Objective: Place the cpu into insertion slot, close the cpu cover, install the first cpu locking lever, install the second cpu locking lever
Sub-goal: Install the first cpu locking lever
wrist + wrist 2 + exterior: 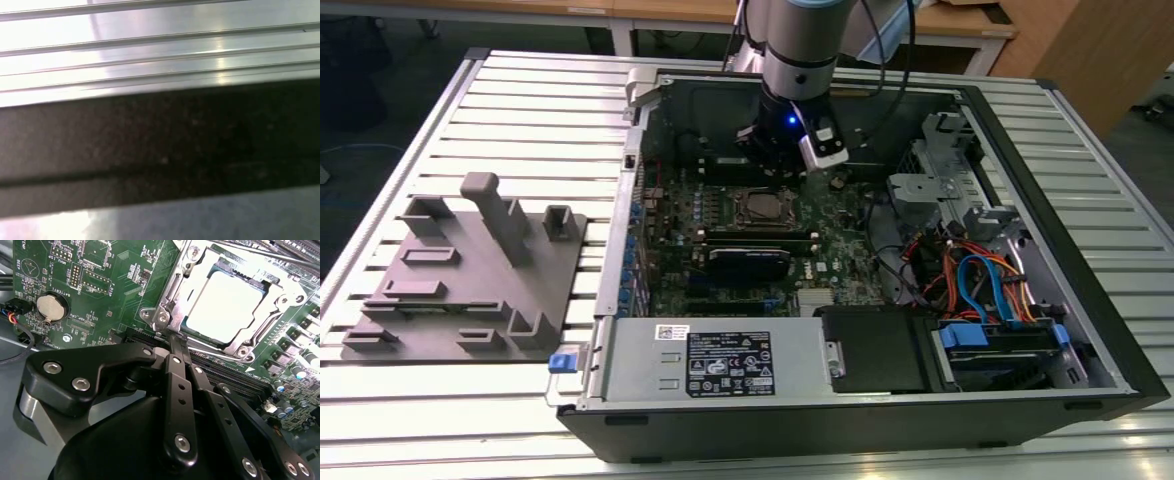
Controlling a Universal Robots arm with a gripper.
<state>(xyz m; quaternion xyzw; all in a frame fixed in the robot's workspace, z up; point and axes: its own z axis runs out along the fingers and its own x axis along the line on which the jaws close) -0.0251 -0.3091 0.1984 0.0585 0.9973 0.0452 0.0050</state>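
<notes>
Slatted metal desk [520, 110] carries an open computer case [1067, 330] with the green board [720, 250] lying flat inside, and a grey fixture block [460, 275] sits on the desk to the exterior view's left, well apart from the case. Arm [798, 50] comes down into the case from the far side. Gripper [781, 160] hangs just beyond the socket [758, 207] in the exterior view; in the second wrist view its black fingers [175, 370] are drawn together to a narrow point, nothing held between them, tips at the socket's near edge by a corner screw. Chip [225, 305] already sits in the socket, bright silvery top showing through the window of the cover [280, 302], which looks laid down flat over it. Thin lever wires run along the socket sides; can't tell if either is hooked under its catch. Coin battery [48, 307] is well off to the side. Risk as I judge it: the tips are tight against the frame, so a slight offset could slip off the thin lever, scrape the board or nearby parts, or press on the cover unevenly and stress the chip if it isn't seated square.
</notes>
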